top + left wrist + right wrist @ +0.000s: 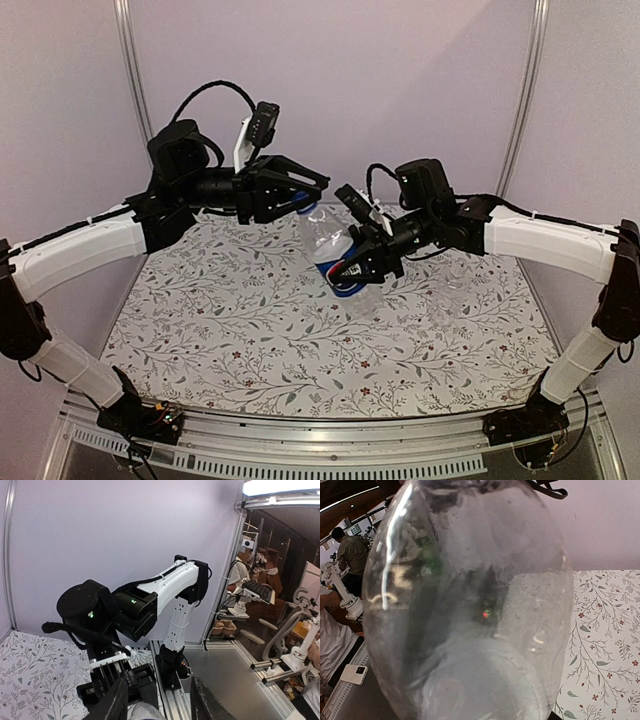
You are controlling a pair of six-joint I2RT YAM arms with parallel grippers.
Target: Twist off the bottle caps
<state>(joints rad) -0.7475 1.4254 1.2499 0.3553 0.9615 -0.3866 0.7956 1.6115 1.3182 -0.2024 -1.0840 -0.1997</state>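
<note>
The Pepsi bottle (340,262), clear with a blue label band, is held tilted above the table, neck pointing up and left. My right gripper (357,266) is shut on it at the label. Its clear body fills the right wrist view (470,610) and hides the fingers. Its blue cap (304,207) sits just at the fingertips of my left gripper (303,194). In the left wrist view the left gripper (159,705) has its fingers (114,702) partly open, with a bit of the bottle (142,712) low between them. The plain bottle (455,278) stands faintly behind the right arm; its whitish cap is not discernible.
The floral table cover (250,330) spans the workspace. Metal frame posts (128,60) stand at the back corners before the purple wall. The right arm's base (172,665) and the table's front rail show in the left wrist view.
</note>
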